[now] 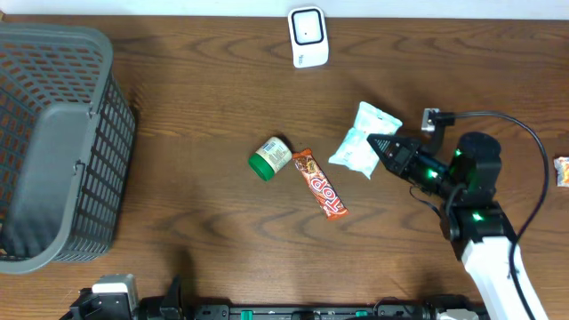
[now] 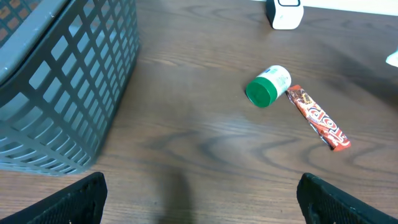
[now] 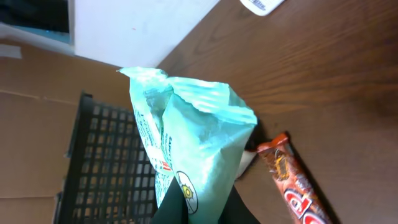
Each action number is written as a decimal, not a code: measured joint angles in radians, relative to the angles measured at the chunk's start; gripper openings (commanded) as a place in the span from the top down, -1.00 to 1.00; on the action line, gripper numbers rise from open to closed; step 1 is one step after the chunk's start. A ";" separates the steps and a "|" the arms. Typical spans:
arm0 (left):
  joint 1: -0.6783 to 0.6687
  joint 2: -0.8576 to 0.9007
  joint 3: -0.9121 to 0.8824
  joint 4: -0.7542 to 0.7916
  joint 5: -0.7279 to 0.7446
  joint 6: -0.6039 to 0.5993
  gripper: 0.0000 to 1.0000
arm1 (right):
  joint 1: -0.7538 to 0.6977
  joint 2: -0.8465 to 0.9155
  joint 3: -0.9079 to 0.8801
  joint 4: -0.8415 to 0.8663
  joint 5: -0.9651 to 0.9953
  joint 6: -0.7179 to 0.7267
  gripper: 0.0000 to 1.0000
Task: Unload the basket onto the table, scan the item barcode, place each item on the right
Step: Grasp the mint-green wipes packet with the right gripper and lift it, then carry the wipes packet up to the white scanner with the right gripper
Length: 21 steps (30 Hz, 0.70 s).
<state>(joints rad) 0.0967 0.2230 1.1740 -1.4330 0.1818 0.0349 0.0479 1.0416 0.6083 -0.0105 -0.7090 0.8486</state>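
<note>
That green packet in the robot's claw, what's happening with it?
The right gripper is shut on the pale green packet, gripping it by the middle. The white scanner stands at the far edge of the table, apart from it, so nothing looks scanned yet. A green-capped bottle and a candy bar lie mid-table. The left gripper is open and empty.

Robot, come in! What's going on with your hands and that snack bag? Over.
Right gripper shut on mint-green packet. Left gripper open, holding nothing. Scanner at far edge, nothing between it and packet. Over.
</note>
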 measured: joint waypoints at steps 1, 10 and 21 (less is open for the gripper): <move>0.000 0.000 0.000 0.000 0.000 0.000 -0.96 | 0.000 -0.014 0.000 -0.016 -0.003 0.003 0.97; 0.000 0.000 0.000 0.000 0.000 0.000 -0.96 | 0.000 -0.034 0.000 -0.085 -0.037 0.011 0.97; 0.000 0.000 0.000 0.000 0.000 0.000 -0.96 | 0.122 -0.019 0.000 -0.113 0.203 -0.107 0.97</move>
<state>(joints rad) 0.0967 0.2230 1.1740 -1.4330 0.1818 0.0349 0.1703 1.0222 0.6083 -0.1238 -0.5060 0.7414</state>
